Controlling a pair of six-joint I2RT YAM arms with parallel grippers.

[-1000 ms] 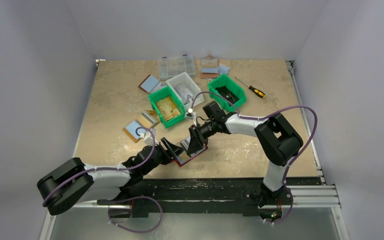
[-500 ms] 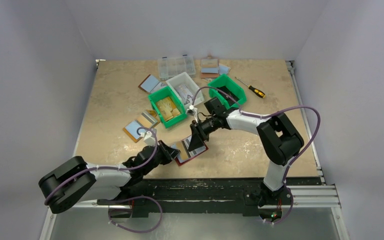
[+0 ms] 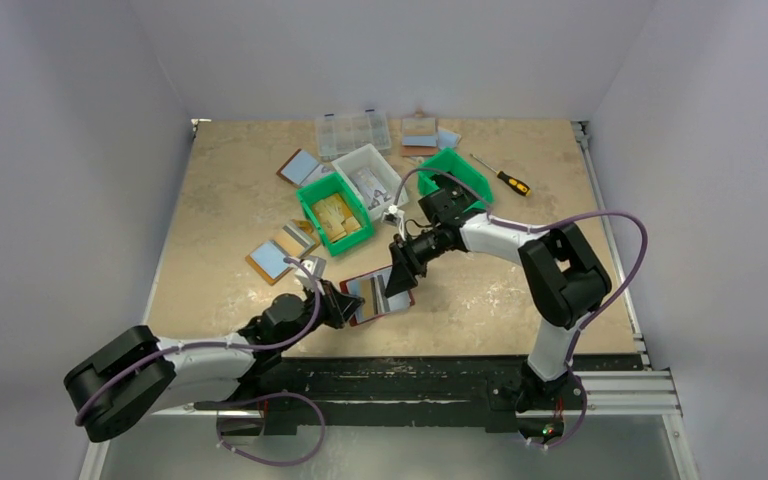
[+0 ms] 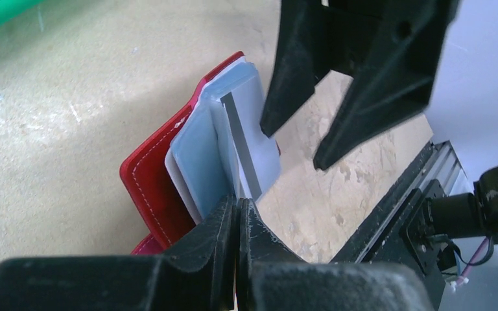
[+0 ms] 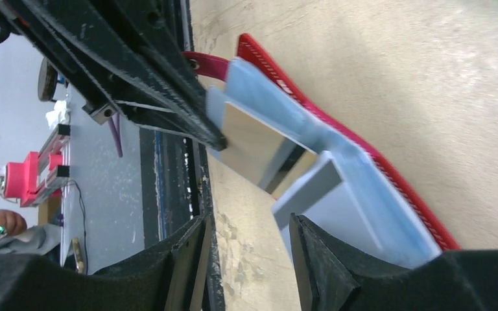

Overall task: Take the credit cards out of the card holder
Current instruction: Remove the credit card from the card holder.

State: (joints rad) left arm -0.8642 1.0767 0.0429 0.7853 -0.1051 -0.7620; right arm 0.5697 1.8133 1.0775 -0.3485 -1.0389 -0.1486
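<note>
Since a second ago my left gripper (image 3: 340,303) has clamped shut on the edge of one credit card (image 5: 256,149) poking out of the single red card holder (image 3: 378,296). The holder lies open by the middle of the table (image 3: 230,200) near edge. The right gripper (image 3: 398,282) has widened and hangs empty above it. The right wrist view shows the card's glossy face, the left wrist view a pale face and a dark band.

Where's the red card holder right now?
In the top view, the red card holder lies open at the table's near centre, between the left gripper, pinched on a credit card in it, and the open right gripper.
</note>
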